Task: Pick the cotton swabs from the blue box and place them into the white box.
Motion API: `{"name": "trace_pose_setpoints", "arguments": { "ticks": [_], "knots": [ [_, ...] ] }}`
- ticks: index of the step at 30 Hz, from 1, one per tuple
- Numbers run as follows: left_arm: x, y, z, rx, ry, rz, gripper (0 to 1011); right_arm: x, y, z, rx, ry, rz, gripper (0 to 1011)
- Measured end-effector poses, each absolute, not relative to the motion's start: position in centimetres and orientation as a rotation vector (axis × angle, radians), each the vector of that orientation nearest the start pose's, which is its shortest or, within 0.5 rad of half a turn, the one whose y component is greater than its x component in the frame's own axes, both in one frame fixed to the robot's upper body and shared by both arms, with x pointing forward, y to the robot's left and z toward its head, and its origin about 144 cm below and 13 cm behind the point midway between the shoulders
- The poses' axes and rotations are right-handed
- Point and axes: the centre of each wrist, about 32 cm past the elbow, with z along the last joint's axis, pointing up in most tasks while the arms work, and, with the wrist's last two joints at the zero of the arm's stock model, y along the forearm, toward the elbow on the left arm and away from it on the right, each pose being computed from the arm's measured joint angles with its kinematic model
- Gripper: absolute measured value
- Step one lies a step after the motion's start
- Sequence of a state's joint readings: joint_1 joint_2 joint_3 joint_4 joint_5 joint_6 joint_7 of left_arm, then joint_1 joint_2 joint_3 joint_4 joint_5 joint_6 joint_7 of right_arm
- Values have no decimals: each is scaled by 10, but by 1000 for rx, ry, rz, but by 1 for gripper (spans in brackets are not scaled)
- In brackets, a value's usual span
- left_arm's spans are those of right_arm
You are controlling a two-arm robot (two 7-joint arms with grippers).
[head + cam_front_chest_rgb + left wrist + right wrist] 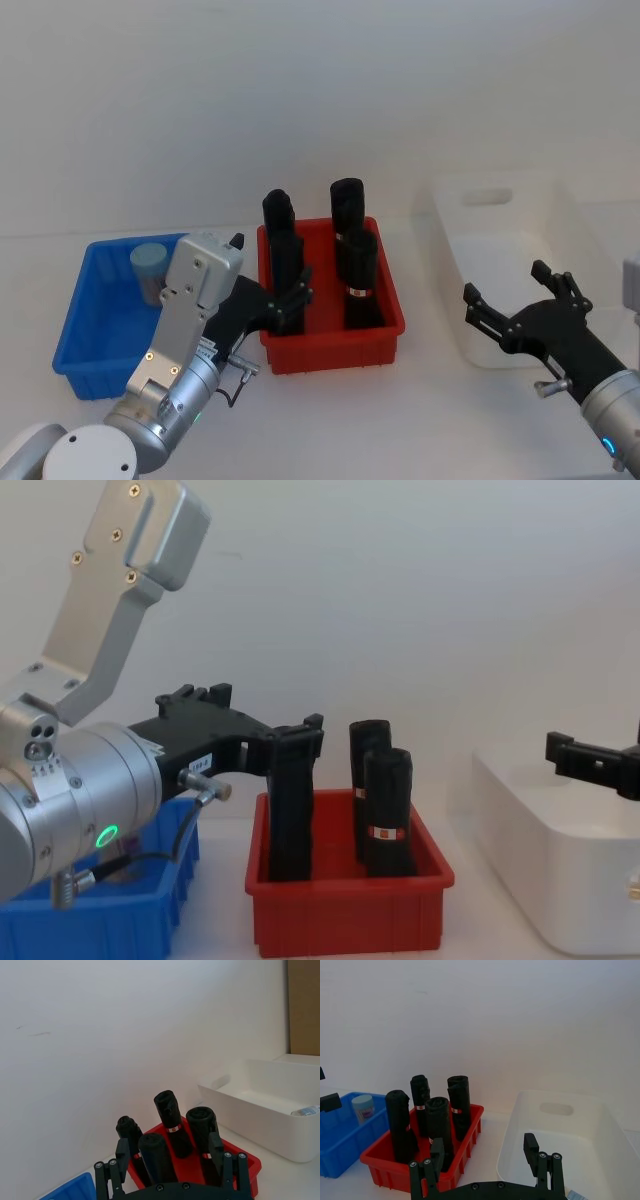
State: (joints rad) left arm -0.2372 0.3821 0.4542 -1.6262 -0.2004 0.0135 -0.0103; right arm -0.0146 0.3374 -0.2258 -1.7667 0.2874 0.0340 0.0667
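Note:
One cotton swabs jar (150, 266) with a pale lid stands upright in the back of the blue box (98, 330); the right wrist view shows the same jar (362, 1107) in the blue box (340, 1140). My left gripper (295, 298) is open and empty, to the right of the blue box, at the red bin's front left corner. Over the front part of the white box (500, 235) hovers my right gripper (508, 286), also open and empty. A clear jar (306, 1110) lies on its side inside the white box (260, 1115).
A red bin (330, 330) with several tall black cylinders (358, 280) stands between the two boxes. One cylinder (290, 810) rises right in front of my left gripper (295, 735). A white wall closes off the back.

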Motion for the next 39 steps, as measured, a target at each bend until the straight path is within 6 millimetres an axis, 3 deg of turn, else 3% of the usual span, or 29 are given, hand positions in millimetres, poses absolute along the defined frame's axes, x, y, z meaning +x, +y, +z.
{"name": "trace_pose_setpoints", "arguments": {
  "ticks": [18, 39],
  "knots": [
    [492, 198, 1204, 61, -268, 1124, 1003, 456, -237, 1184, -9, -50, -1204, 1001],
    [492, 198, 1204, 61, -268, 1124, 1003, 517, -225, 1177, -70, -28, -1083, 1001]
  ]
}}
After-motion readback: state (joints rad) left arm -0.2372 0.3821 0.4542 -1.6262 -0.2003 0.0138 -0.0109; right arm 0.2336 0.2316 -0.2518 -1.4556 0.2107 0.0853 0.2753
